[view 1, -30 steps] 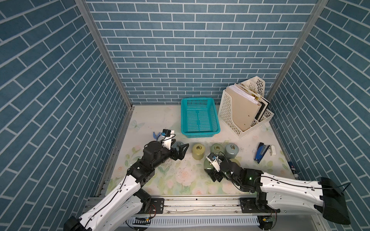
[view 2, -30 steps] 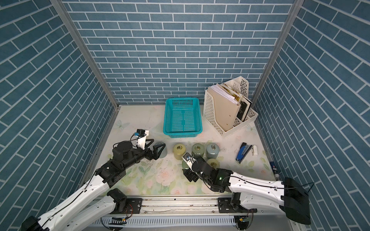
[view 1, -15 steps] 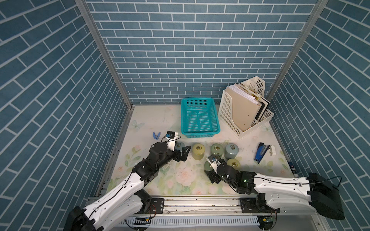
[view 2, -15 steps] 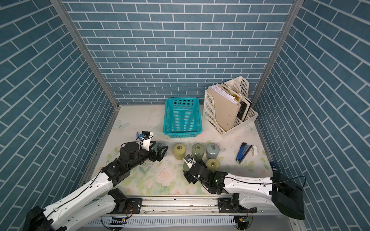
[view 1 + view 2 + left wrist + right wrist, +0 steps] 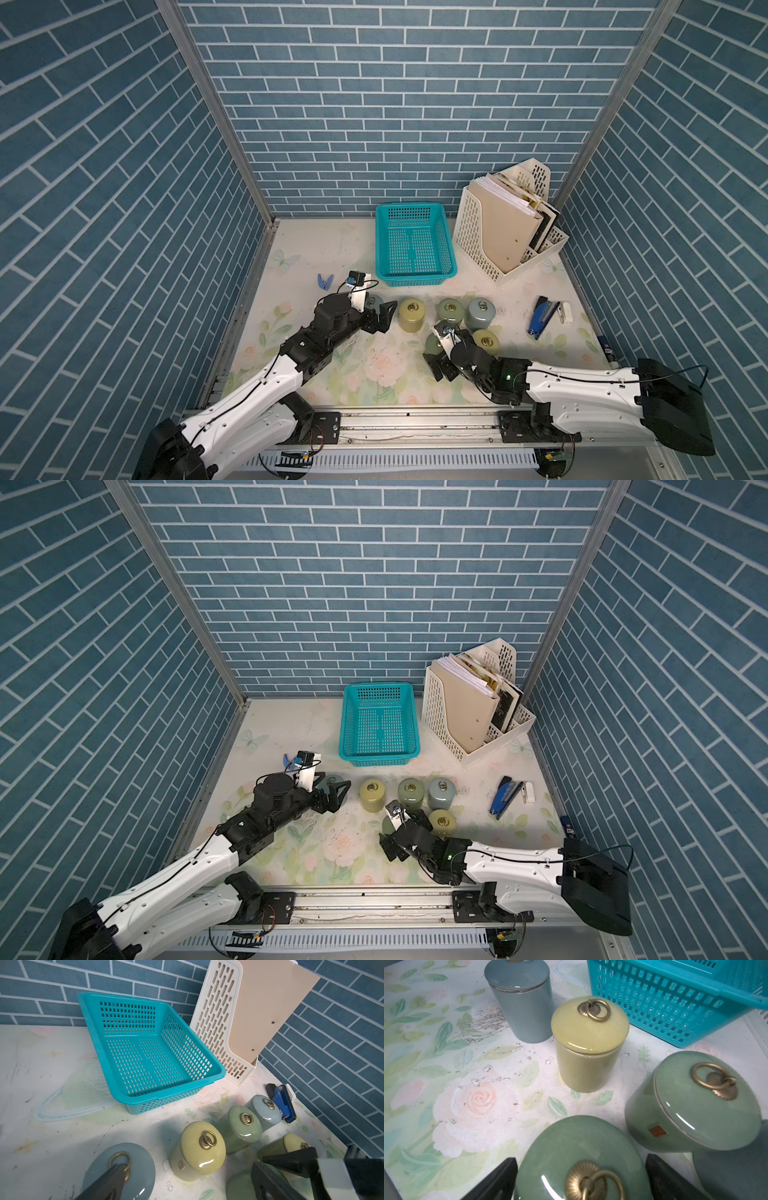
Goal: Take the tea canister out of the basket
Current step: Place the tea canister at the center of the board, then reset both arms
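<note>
The right tool [image 5: 581, 1160] is released, its jaws spread either side of the green tea canister [image 5: 431, 345]. The canister stands on the desk [image 5: 316, 249] near the front edge, outside the empty teal basket [image 5: 415, 277] at the back. The left tool [image 5: 376, 311] is open by the grey-blue canister [image 5: 141, 1157] and does not grip it. A crooked retreat could topple the yellow canister [image 5: 486, 341] just beside. The desk cover is floral and scuffed, and the walls [image 5: 374, 104] are blue brick-pattern.
</note>
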Tool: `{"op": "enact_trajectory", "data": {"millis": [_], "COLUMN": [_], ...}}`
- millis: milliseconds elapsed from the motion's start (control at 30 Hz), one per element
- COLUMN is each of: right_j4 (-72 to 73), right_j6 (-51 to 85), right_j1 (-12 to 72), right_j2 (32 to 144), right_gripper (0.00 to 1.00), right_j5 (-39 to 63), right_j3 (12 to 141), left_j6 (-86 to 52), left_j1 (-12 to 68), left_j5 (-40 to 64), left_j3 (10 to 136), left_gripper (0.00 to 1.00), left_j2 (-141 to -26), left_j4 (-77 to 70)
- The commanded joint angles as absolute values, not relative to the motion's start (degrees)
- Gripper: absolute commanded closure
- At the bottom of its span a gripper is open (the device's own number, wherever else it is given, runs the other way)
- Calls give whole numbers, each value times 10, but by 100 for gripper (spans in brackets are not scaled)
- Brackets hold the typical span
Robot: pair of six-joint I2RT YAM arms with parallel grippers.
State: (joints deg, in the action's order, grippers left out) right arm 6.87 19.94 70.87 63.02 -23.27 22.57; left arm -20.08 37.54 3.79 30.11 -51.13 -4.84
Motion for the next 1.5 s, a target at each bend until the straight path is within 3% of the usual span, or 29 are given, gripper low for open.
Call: {"op": "enact_trajectory", "data": {"millis": [0, 233, 400, 567, 733, 867, 1100, 1300, 1400, 1467], "right_j4": [75, 31, 56, 68, 145, 239, 448, 639, 688, 699], "right_j6": [208, 152, 121, 118, 96, 84, 45, 47, 37, 34], "right_j1": [708, 669, 461, 247, 147, 72, -4, -4, -1, 3], "right_j2": [605, 511, 433, 480, 542, 580, 667, 763, 797, 802], "right_gripper": [0, 0, 0, 0, 0, 0, 0, 0, 0, 0], "right_j5": [-263, -324, -307, -229, -248, -206, -133, -117, -90, -92], "right_j3": [236, 311, 323, 345, 316, 261, 162, 120, 112, 109], "left_j6": [-192, -150, -128, -87, -55, -28, -15, -20, -16, -12], "left_j1": [378, 363, 266, 155, 89, 67, 49, 30, 30, 29], "left_j5": [-10, -172, -239, -252, -237, -215, -160, -114, -104, -93], "left_j3": [319, 393, 419, 341, 272, 243, 196, 156, 120, 125], "left_gripper": [0, 0, 0, 0, 0, 0, 0, 0, 0, 0], "left_j2": [-519, -600, -654, -689, -737, -793, -846, -841, -862, -854], "left_j4": [-52, -71, -112, -228, -351, -450, -581, -646, -727, -708]}}
